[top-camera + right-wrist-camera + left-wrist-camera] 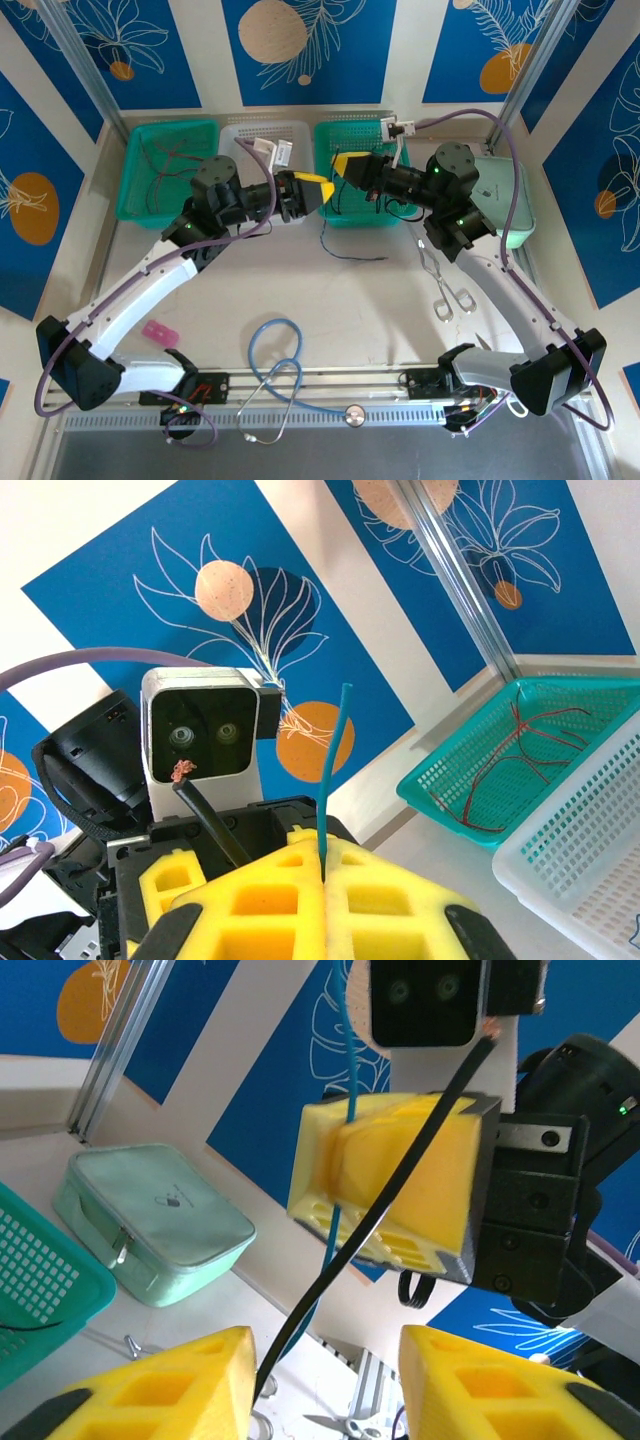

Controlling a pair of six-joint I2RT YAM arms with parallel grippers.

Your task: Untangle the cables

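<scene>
With the blue-grey cable [335, 765] pinched by the right gripper [325, 875], the spread left gripper [325, 1365] was best eased off the black cable [400, 1175].

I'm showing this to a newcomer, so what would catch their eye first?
The bright yellow right gripper, shut on a blue cable, faces the open left gripper in mid-air, with a black cable running between them. A light-blue stethoscope curls at the table's near edge.
</scene>
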